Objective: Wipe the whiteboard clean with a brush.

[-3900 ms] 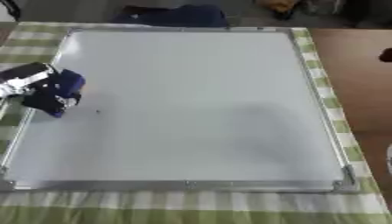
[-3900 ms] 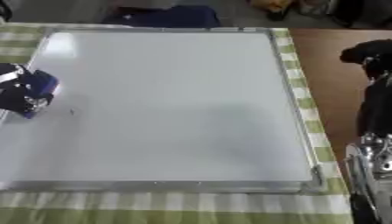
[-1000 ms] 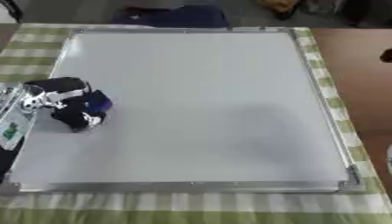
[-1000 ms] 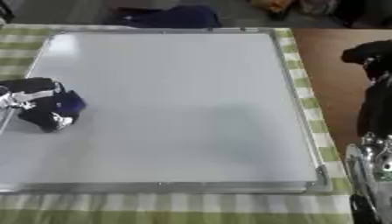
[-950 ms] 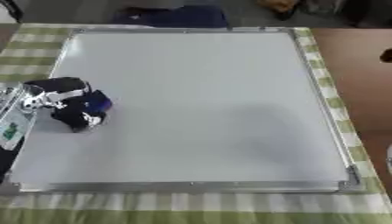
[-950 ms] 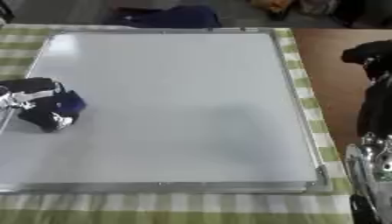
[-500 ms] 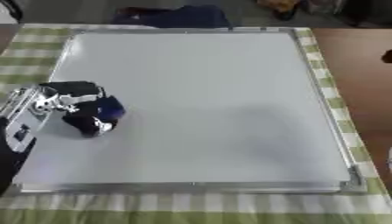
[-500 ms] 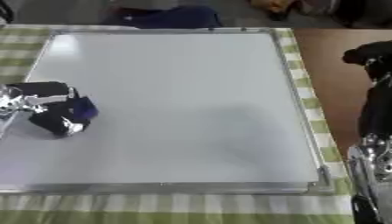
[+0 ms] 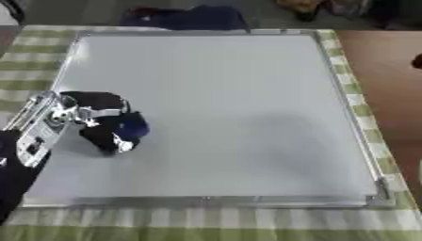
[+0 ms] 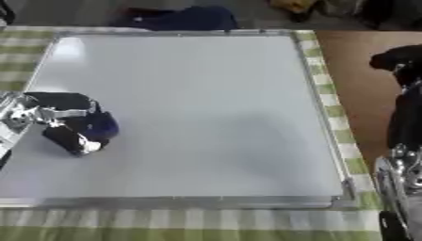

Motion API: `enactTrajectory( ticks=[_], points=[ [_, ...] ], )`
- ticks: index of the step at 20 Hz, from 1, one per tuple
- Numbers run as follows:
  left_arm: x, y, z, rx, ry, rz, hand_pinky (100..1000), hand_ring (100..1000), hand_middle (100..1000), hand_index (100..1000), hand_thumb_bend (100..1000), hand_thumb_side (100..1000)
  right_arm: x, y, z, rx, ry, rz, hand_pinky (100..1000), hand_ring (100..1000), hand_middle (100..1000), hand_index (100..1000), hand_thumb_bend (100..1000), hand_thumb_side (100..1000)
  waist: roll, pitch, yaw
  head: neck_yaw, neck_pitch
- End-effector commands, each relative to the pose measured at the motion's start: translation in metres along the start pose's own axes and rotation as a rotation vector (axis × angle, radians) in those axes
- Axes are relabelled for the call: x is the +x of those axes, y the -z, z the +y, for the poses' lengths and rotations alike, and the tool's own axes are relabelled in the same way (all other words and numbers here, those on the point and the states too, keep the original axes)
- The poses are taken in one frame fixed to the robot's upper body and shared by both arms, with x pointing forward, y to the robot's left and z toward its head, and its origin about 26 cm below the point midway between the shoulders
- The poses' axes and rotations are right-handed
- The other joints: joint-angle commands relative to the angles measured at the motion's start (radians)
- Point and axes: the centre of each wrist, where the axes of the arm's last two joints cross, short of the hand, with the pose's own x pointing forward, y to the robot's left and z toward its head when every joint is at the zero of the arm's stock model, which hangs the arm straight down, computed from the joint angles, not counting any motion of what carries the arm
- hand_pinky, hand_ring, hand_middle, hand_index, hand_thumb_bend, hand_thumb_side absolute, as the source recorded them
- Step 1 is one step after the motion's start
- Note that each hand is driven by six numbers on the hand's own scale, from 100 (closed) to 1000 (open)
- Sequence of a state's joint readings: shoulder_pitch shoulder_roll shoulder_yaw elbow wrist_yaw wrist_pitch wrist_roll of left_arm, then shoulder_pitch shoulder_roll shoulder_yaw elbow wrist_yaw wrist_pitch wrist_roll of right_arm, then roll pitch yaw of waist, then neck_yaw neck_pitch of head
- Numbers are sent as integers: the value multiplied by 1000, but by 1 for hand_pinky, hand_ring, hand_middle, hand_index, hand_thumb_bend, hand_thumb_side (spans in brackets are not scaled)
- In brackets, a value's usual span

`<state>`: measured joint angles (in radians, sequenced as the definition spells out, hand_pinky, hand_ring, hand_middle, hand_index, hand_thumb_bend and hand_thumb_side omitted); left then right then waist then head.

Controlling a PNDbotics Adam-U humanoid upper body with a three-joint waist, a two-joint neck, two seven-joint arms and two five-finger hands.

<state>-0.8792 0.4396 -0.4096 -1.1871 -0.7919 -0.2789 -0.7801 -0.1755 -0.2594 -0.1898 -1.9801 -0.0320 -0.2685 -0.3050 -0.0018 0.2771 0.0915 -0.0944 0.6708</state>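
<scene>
Left hand (image 9: 95,117) has its fingers curled round the blue brush (image 9: 130,127), set on the whiteboard (image 9: 223,94) near its left edge; right hand (image 10: 400,61) idles off the board's right side, fingers indiscernible — risk: a tilted brush would skip patches.

A green-and-white checked cloth (image 9: 206,230) covers the table, with bare brown wood (image 9: 387,80) along its right side.

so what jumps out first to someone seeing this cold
A big whiteboard fills the green checked tablecloth, its surface looking blank. At its left side the robot's left hand is curled round a dark blue brush set on the board. The right hand hangs over the table's bare right side.
</scene>
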Motion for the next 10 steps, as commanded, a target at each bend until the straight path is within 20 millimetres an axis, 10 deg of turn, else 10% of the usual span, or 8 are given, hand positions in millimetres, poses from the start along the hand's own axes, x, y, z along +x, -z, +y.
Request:
enactTrajectory(
  ticks=[1, 10],
  points=[
    [-4, -7, 6, 20, 18, 31, 335, 478, 247, 100, 122, 551, 6, 5, -2, 5, -4, -30, 577, 556, 412, 536, 100, 891, 0, -17, -1, 2, -11],
    [-32, -10, -10, 61, -31, 163, 338, 480, 247, 100, 142, 519, 6, 5, -2, 2, -5, -31, 578, 556, 412, 536, 100, 891, -2, -16, 0, 0, -13]
  ],
)
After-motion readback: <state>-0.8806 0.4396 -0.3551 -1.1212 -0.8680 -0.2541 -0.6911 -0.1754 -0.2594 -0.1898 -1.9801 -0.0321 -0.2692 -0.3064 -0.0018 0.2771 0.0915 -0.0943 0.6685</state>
